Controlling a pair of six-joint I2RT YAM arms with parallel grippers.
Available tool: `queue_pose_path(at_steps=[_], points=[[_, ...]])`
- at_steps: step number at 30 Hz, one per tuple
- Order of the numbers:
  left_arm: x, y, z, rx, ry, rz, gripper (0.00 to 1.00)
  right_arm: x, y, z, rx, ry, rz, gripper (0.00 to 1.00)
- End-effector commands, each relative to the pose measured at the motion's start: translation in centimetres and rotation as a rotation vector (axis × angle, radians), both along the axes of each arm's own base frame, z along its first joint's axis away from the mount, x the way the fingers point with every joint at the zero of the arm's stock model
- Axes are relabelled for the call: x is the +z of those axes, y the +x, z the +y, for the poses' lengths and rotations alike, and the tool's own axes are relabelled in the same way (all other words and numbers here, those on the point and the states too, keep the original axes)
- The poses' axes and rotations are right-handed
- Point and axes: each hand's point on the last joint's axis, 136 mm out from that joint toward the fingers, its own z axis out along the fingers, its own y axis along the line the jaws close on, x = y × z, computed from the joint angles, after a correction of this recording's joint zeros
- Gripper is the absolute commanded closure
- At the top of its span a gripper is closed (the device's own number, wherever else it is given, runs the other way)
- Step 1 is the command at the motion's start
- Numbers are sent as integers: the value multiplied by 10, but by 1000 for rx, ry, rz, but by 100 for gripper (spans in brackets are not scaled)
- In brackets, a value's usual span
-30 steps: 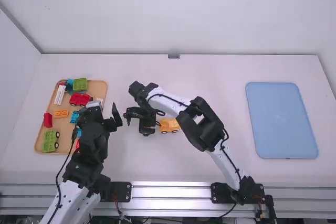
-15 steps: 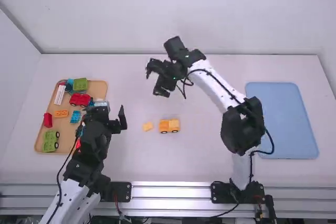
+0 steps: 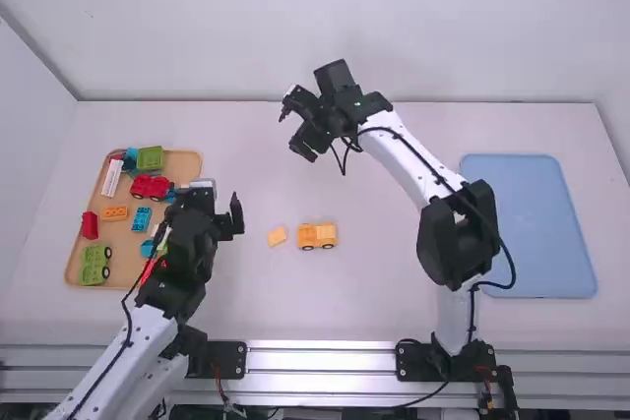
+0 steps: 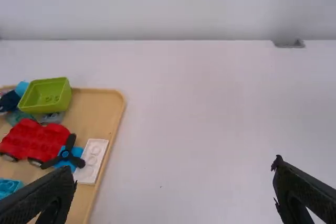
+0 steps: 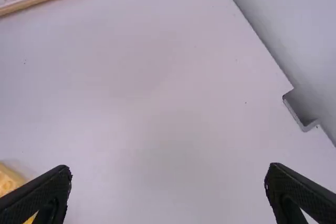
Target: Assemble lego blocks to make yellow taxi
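Joining the small yellow block (image 3: 277,236) to the yellow-orange car (image 3: 317,235) seemed the next step; both lay on the table (image 3: 379,307) near the middle of the frame, slightly apart. The left tool (image 4: 174,167) and the right tool (image 5: 169,168) had their fingers spread, empty. It seemed wise to steady the car with one tool, align the block, then press straight down
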Motion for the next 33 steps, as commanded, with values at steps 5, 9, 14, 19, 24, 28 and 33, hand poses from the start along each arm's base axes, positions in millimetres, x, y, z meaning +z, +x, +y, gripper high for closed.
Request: queue_pose_path(at_steps=[5,9,14,19,24,28,33], points=[[8,2,17,122,-27,-21,1,26,-8,-39,-124,100,-108,2],[4,6,-7,-80,93,24,1,24,-25,-62,-147,135,-168,1],[4,5,-44,-339,158,63,1,13,-46,-81,-154,196,-177,1],[-11,2,-85,-704,309,199,1,-9,-70,-94,-37,211,-122,1],[-41,-9,-127,-1105,389,288,1,-23,-92,-100,94,247,-63,1],[-67,-3,-137,-1205,415,311,1,-23,-98,-104,125,277,-51,2],[-100,-2,-152,-1308,346,326,15,-23,-93,-112,105,280,-54,1]])
